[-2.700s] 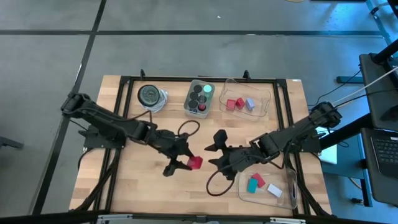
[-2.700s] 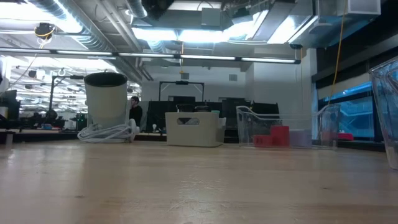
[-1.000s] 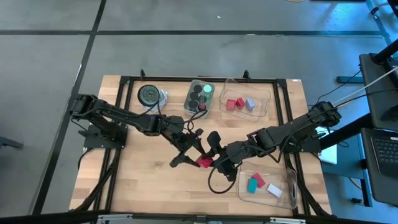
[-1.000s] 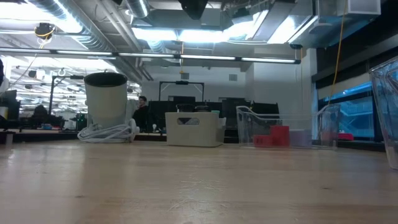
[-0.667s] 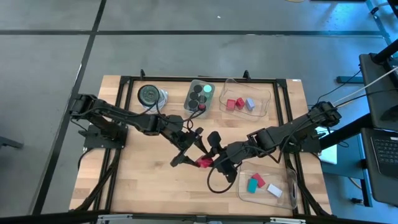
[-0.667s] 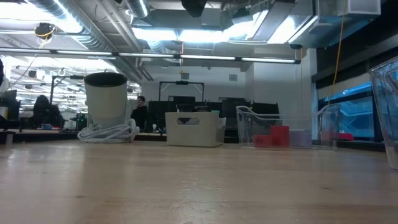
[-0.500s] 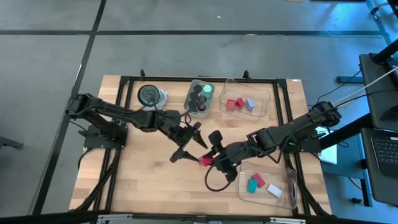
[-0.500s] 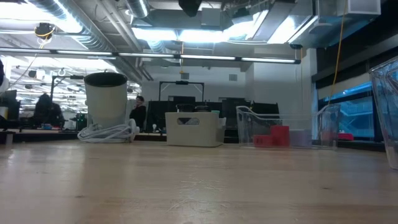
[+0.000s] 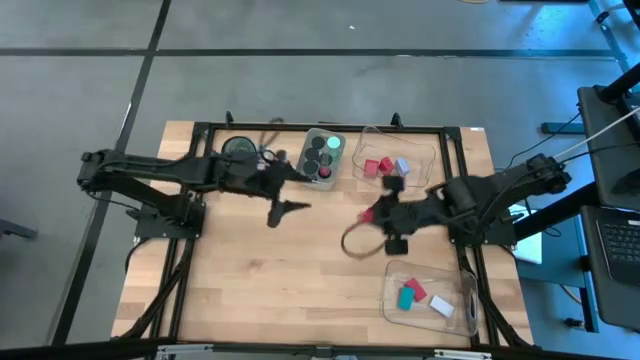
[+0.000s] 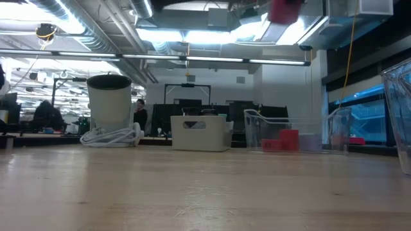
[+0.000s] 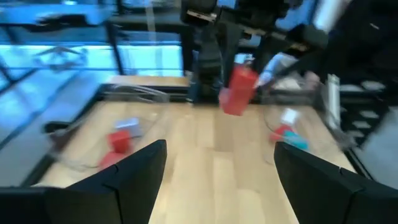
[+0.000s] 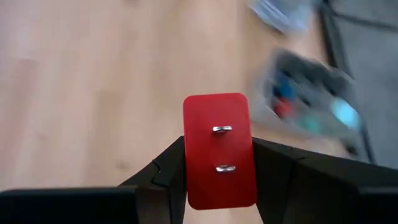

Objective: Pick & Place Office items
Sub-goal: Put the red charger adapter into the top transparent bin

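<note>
Wooden table [image 9: 250, 280] inside a black frame, grey floor around it; across the table the low view looks into an open workspace with ceiling lights and a person standing far back near desks.

I read the right gripper [image 12: 219, 163] as clenched on a red block [image 12: 219, 149]: in its wrist view both fingers press the block's sides, and two small metal prongs show on the face toward the camera. From above, the red block [image 9: 366, 214] sits at the tip of the right arm, held over bare wood just in front of the far clear tray [image 9: 425, 160]. The low view catches it only as a red blur [image 10: 282, 10] high up, well off the table.

My left gripper [image 9: 283, 190] is spread wide and holds nothing; it hangs over the far left part of the table, near the small tray of dark cylinders [image 9: 322, 157]. Its wrist view looks straight across at the red block [image 11: 238, 91].

Far clear tray: two red blocks and a lavender one. Near clear tray [image 9: 460, 300]: teal, red and white pieces.

A tall, round cream bin [image 9: 240, 150] is at the far left.
</note>
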